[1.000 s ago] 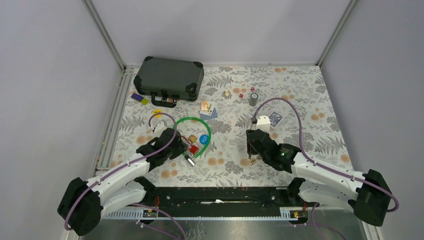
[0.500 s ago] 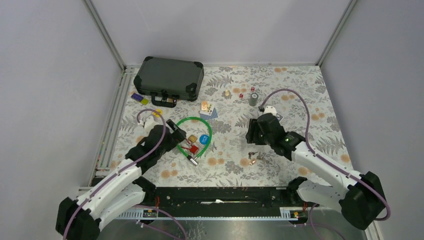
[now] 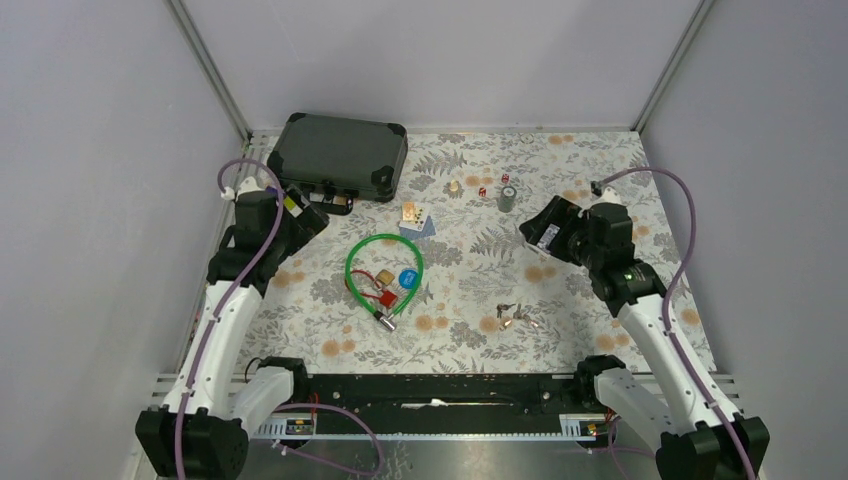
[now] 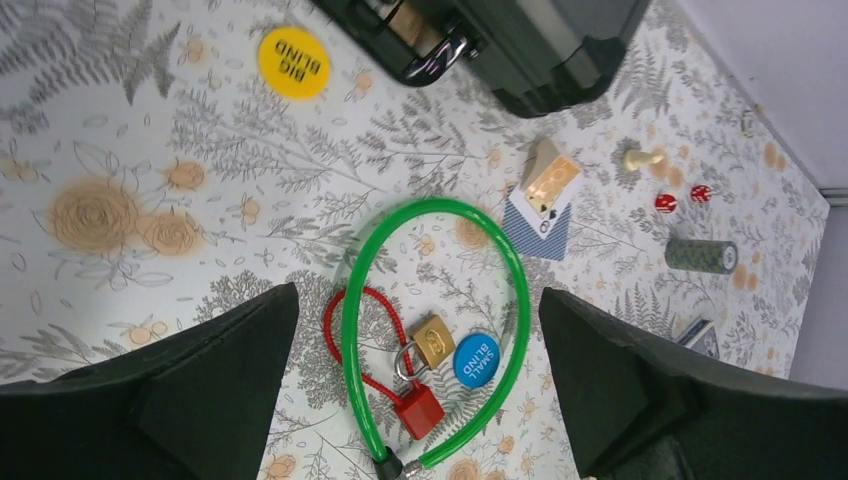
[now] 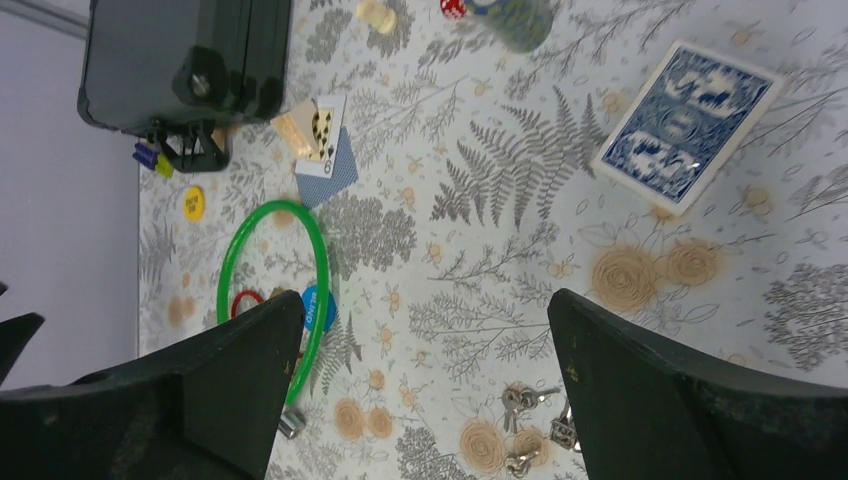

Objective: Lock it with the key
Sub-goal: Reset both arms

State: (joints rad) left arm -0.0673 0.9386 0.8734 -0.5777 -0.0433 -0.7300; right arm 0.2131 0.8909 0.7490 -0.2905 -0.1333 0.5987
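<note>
Keys (image 3: 519, 319) too tiny, top cam

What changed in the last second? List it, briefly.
Both arms rose and drew back: the left gripper toward the case, the right gripper toward the far right. Both opened; the right one released the keys, which lie on the table. The green cable lock, padlocks and case stayed put.

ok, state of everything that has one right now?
left hand: open, empty.
right hand: open, empty.
keys: loose on the table, in no lock.
green cable lock: looks closed into a loop, lying flat.
brass padlock: shackle looks closed, no key in it.
black case: lid shut.
</note>
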